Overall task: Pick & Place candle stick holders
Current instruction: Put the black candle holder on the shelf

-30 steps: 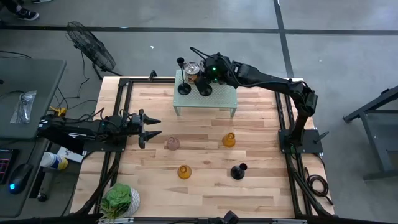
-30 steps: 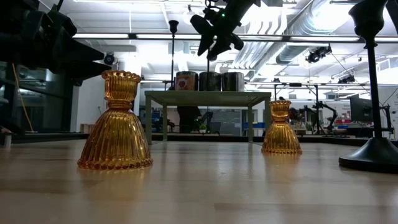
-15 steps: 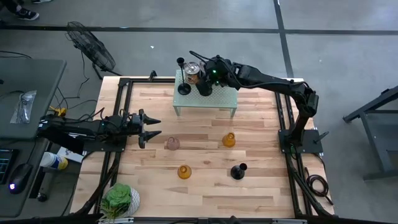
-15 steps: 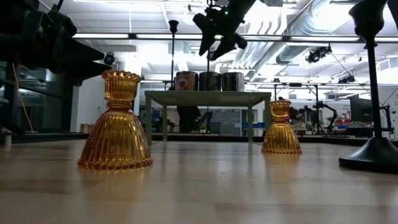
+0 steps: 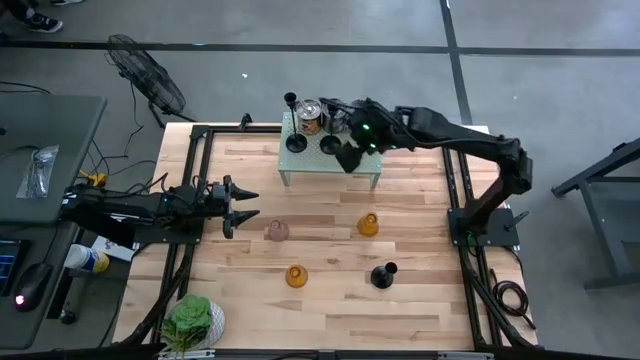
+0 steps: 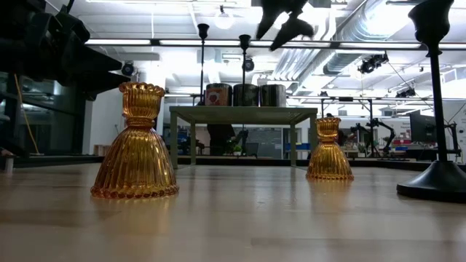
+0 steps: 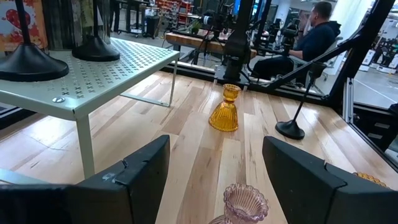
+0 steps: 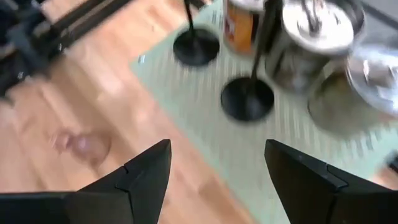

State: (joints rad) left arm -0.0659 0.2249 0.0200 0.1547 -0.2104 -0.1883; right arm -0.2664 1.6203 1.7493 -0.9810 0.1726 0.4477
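Two black holders (image 5: 297, 143) (image 5: 330, 144) stand by their round bases on a small green perforated stand (image 5: 352, 170); they also show in the right wrist view (image 8: 196, 46) (image 8: 247, 98). A third black holder (image 5: 383, 273), two amber holders (image 5: 369, 225) (image 5: 296, 275) and a pink one (image 5: 276, 231) stand on the wooden table. My right gripper (image 5: 347, 159) hovers open and empty above the stand, right of the nearer black holder. My left gripper (image 5: 243, 207) is open and empty at the table's left, pointing at the pink holder (image 7: 244, 202).
Several metal cans (image 5: 312, 118) stand at the back of the stand behind the black holders. A green plant (image 5: 190, 322) sits at the near left corner. A person (image 7: 314, 37) sits beyond the table's right side. Bare wood lies between the holders.
My right gripper has drawn away from the second black holder's stem, going toward the table's right and near edge and rising a little. That holder stays upright on the green stand.
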